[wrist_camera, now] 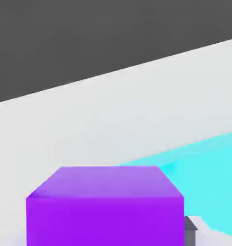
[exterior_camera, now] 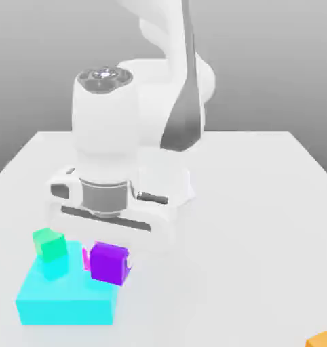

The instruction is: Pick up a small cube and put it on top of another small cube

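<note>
The white arm is leaning low over the near part of the pale worktop (exterior_camera: 261, 203), its wrist and hand body hanging just above a cluster of coloured blocks toward the exterior view's left. The hand (exterior_camera: 110, 266) is pinching the violet-purple cube (exterior_camera: 110, 263), its fingers pressed in against the cube's sides; a dark finger pad (wrist_camera: 190, 229) is showing flush against one side of the cube in the hand view, where the cube's top face and front face (wrist_camera: 106, 211) are sitting right under the camera. In the exterior view the purple cube is sitting directly beneath the hand body, at the edge of the big flat cyan block (exterior_camera: 66, 298), overlapping that block's corner on the exterior view's right; whether it is resting on anything or hanging clear cannot be told. A thin sliver of the magenta-pink cube (exterior_camera: 86, 259) is peeking out just beside the purple cube on the exterior view's left, mostly hidden behind it. A green cube (exterior_camera: 49, 244) is sitting on the far corner of the cyan block, apart from the purple cube. An orange cube (exterior_camera: 322, 339) is lying well away at the near corner on the exterior view's right. The cyan block (wrist_camera: 209, 163) is also showing behind the purple cube in the hand view.
</note>
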{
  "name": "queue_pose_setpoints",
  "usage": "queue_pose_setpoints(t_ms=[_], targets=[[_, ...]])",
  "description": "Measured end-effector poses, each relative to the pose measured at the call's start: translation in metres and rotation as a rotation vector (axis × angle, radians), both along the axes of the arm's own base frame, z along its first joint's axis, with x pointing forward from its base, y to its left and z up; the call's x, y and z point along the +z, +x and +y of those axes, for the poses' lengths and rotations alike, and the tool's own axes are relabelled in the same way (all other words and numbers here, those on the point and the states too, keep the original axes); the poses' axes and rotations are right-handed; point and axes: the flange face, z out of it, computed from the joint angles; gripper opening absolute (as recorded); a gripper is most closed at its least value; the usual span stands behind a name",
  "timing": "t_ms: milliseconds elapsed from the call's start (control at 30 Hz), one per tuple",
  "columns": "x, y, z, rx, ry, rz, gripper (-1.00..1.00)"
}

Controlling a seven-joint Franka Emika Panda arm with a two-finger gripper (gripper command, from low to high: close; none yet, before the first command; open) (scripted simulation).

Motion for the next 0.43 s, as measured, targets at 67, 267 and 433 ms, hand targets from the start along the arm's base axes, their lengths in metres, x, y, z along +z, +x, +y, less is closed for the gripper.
queue_pose_setpoints(t_ms=[67,267,433], targets=[[0.014,-0.027,-0.029,-0.076,0.012,-0.004,-1.00],[-0.008,-0.077,-0.075,-0.218,0.045,-0.016,-1.00],[-0.030,-0.079,-0.076,-0.221,0.043,-0.015,1.00]])
